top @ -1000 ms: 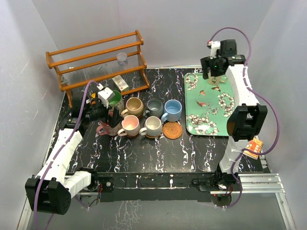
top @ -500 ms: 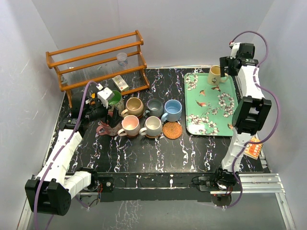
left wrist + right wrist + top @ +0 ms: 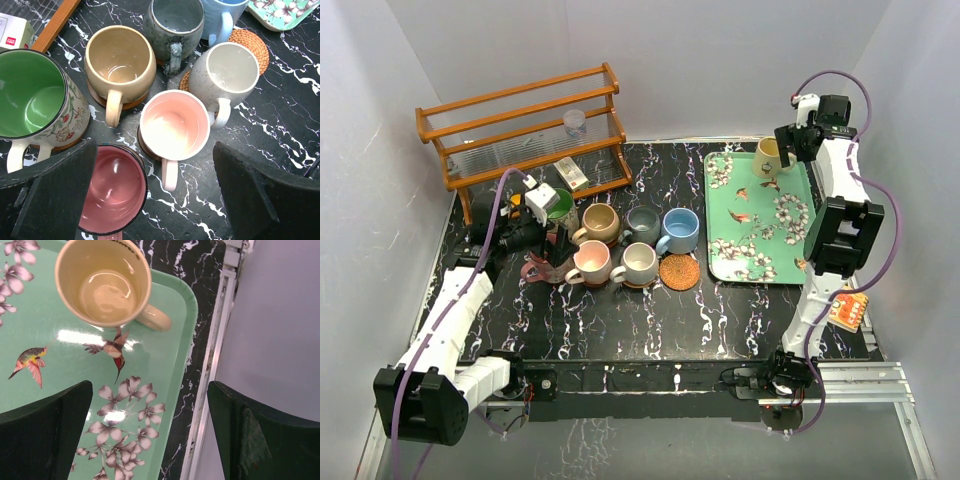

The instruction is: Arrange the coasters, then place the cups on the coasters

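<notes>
Seven cups cluster left of centre: green (image 3: 30,95), tan (image 3: 120,62), grey-blue (image 3: 175,25), blue (image 3: 222,15), cream (image 3: 225,70), pink (image 3: 174,125) and maroon (image 3: 112,187). Brown coasters show as slivers under the tan and pink ones. A wicker coaster (image 3: 679,271) lies bare right of the cream cup. My left gripper (image 3: 155,200) hangs open over the marble between the maroon cup and the pink cup's handle, holding nothing. The yellow cup (image 3: 102,282) stands upright on the green tray (image 3: 165,365). My right gripper (image 3: 150,435) is open and empty beside it, over the tray's right edge.
A wooden rack (image 3: 525,125) with a small clear cup (image 3: 575,123) stands at the back left, a small box (image 3: 571,175) at its foot. The flowered tray (image 3: 730,262) fills the right side. The table's metal rim (image 3: 220,340) and the white wall run close to my right gripper.
My right gripper has drawn off the yellow cup toward the back right, uncovering it on the tray, and its jaws have widened. The left arm and the other cups have not moved.
</notes>
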Robot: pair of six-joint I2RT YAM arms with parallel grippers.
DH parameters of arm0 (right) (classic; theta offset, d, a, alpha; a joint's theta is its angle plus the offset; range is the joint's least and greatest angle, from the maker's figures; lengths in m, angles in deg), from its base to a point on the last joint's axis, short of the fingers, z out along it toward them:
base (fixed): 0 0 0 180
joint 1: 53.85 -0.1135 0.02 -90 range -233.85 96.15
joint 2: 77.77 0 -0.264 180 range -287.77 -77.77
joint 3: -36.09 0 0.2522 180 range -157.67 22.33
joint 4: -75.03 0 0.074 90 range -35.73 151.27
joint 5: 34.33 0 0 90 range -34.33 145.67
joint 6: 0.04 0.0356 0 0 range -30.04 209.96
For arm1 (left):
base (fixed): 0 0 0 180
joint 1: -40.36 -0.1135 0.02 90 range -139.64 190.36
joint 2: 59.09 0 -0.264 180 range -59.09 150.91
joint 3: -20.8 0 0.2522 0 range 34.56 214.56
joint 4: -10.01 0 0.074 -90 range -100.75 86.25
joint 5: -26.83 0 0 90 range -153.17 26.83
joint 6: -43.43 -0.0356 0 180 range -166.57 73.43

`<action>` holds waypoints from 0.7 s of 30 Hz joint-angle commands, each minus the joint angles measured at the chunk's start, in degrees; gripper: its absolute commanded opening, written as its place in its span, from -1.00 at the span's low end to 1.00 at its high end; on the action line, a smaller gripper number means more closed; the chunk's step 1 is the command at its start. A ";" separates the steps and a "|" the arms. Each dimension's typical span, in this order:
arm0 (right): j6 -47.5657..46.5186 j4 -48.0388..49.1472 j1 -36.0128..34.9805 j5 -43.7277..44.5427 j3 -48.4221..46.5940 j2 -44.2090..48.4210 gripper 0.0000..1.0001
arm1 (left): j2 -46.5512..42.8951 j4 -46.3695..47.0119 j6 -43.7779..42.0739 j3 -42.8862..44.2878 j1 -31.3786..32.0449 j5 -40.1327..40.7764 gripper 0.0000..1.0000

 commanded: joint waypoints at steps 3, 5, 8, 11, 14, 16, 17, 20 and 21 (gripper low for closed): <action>-8.00 -0.37 0.32 -6.94 -6.11 -3.60 0.97 | 1.12 0.02 -0.06 0.74 -0.27 -2.47 0.97; -10.11 -1.02 0.32 -8.17 -7.20 -4.79 0.97 | 1.52 -0.08 -0.06 0.84 -0.26 -2.44 0.97; -11.27 0.04 0.37 -7.66 -8.41 -6.59 0.97 | 2.28 -0.05 0.01 0.95 -0.26 -2.59 0.97; -13.58 0.78 0.32 -8.17 -9.20 -7.88 0.97 | 2.96 -0.08 -0.01 1.02 -0.26 -2.58 0.97; -16.40 1.14 0.32 -9.64 -9.27 -8.66 0.97 | 3.45 0.01 0.12 1.08 -0.26 -2.55 0.97; -18.36 1.15 0.32 -10.57 -9.43 -9.19 0.97 | 3.68 0.01 0.12 1.10 -0.27 -2.45 0.97; -19.50 1.08 0.37 -11.10 -9.58 -9.54 0.97 | 3.76 -0.05 0.12 1.11 -0.28 -2.35 0.97; -22.30 0.71 0.30 -12.13 -10.33 -10.53 0.97 | 4.03 0.01 0.12 1.04 -0.34 -2.38 0.97; -23.21 0.59 0.36 -12.43 -10.88 -10.92 0.97 | 4.10 0.01 0.12 0.98 -0.35 -2.40 0.97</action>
